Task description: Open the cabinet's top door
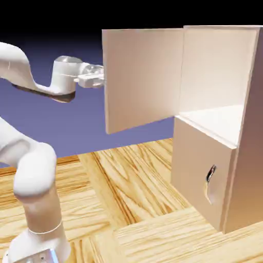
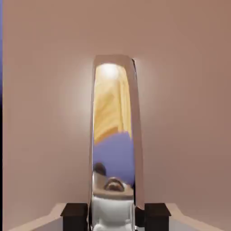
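The pale beige cabinet (image 1: pixel 246 128) stands at the exterior view's right. Its top door (image 1: pixel 144 77) is swung wide open, showing the bare upper compartment behind it. My gripper (image 1: pixel 100 77) is at the door's far face near its free edge, where the handle is hidden from this view. In the hand view the long curved silvery handle (image 2: pixel 115 126) runs up the middle of the beige door panel (image 2: pixel 45 113). My gripper (image 2: pixel 115 216) is shut on the handle's lower end, with a dark finger tip (image 2: pixel 74 215) on each side of it.
Below the open compartment the shorter lower panel (image 1: pixel 200 169) is closed, with its small metallic handle (image 1: pixel 210 182) on the front. The wooden table (image 1: pixel 138 190) stretches out before the cabinet. My white arm (image 1: pixel 36 174) rises at the lower left.
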Controlling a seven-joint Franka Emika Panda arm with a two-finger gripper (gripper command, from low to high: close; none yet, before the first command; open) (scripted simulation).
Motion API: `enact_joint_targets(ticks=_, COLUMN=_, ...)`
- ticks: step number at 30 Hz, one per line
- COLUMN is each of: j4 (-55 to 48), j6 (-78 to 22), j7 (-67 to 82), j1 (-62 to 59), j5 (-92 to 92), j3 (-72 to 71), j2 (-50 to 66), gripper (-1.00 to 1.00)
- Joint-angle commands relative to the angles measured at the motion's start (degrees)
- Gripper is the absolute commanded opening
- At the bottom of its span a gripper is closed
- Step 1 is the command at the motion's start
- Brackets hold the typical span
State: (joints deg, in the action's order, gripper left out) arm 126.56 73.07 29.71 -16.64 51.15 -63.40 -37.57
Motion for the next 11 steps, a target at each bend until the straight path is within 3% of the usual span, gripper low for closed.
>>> enact_joint_targets(ticks=1, j4=-1.7, j6=-1.6, j7=-0.1, j1=-2.0, j5=-0.5, j3=-2.1, j2=0.6, gripper=-1.0)
enact_joint_targets(ticks=11, j4=-16.5, j6=-12.4, j7=1.2, j1=-22.7, j5=-5.9, j3=-20.2, j2=0.5, gripper=-1.0)
